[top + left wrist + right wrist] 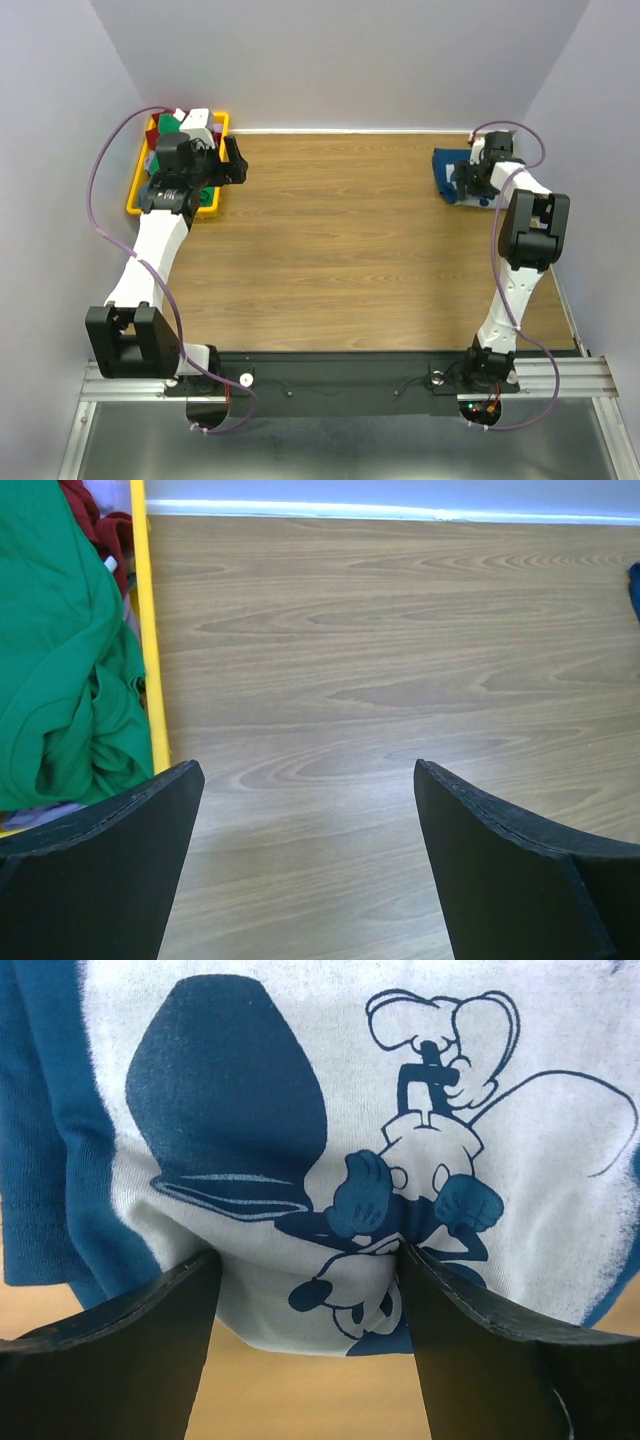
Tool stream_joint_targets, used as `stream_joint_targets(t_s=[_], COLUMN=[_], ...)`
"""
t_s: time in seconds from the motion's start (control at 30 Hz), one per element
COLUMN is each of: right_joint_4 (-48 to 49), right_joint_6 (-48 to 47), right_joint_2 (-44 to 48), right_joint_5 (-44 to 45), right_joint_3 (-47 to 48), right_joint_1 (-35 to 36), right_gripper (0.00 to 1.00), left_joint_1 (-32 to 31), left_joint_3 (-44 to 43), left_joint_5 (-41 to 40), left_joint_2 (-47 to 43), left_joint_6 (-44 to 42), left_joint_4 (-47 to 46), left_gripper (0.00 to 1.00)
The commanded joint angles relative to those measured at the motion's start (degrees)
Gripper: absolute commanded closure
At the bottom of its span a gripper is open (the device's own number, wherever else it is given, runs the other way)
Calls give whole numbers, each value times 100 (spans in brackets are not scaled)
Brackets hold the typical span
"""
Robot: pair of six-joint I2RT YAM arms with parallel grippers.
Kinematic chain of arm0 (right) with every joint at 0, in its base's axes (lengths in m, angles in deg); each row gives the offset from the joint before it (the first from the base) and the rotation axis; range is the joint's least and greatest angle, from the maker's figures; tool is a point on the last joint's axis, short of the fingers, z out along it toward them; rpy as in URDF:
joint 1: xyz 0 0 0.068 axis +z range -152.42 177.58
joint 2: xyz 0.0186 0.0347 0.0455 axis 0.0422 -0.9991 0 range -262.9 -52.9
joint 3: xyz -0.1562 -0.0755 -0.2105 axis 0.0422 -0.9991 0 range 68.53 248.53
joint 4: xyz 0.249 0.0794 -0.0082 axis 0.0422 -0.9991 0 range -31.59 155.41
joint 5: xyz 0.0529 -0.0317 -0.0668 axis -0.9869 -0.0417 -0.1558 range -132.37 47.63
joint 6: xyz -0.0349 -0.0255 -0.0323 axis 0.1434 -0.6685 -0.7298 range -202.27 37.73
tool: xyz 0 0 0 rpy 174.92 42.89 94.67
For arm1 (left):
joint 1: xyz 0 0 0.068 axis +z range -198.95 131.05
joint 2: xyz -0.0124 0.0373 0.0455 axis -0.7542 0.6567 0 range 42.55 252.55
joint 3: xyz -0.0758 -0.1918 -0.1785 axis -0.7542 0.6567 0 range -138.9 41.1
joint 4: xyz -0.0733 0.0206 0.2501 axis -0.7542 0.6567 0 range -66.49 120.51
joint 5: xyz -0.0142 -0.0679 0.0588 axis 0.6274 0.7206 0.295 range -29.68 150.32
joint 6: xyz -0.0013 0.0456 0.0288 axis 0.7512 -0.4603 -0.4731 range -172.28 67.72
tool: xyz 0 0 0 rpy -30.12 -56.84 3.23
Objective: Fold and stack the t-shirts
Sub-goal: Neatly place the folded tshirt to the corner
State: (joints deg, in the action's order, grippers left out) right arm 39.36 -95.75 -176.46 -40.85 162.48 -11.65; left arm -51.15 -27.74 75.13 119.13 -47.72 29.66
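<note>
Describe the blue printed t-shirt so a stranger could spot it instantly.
On the brown wooden table, look to the far right corner, beneath the right gripper. The blue cloth t-shirt lies there, the only shirt outside the yellow plastic tray, with a white cartoon print.

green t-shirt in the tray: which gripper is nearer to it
Left. The left gripper sits beside the green t-shirt in the yellow tray; the right gripper is far off, over the blue t-shirt.

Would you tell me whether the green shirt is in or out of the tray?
In: the green shirt lies crumpled inside the tray's yellow rim, none on the wood.
</note>
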Motion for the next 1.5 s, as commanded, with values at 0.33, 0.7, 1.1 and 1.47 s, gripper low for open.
stream_joint_targets(t_s=[0.33,0.7,1.1,1.47], right_joint_4=[-603,-700,-753,-762], right_joint_6=[-1114,-1166,-1228,-1252], right_joint_2=[-2109,-1418,-501,-958], right_joint_5=[-371,-1099,-2050,-1595], right_joint_3=[2047,1680,1476,1828], right_joint_1=[-404,-404,-395,-404], right_gripper=[22,8,8,10], left_joint_1=[-18,-18,-18,-18], left_joint_3=[-15,-200,-165,-217], left_joint_5=[-66,136,268,224], left_joint_2=[226,402,270,288], left_joint_6=[-324,-218,-236,-315], left_joint_4=[-281,-237,-193,-185], left_gripper=[2,2,1,1])
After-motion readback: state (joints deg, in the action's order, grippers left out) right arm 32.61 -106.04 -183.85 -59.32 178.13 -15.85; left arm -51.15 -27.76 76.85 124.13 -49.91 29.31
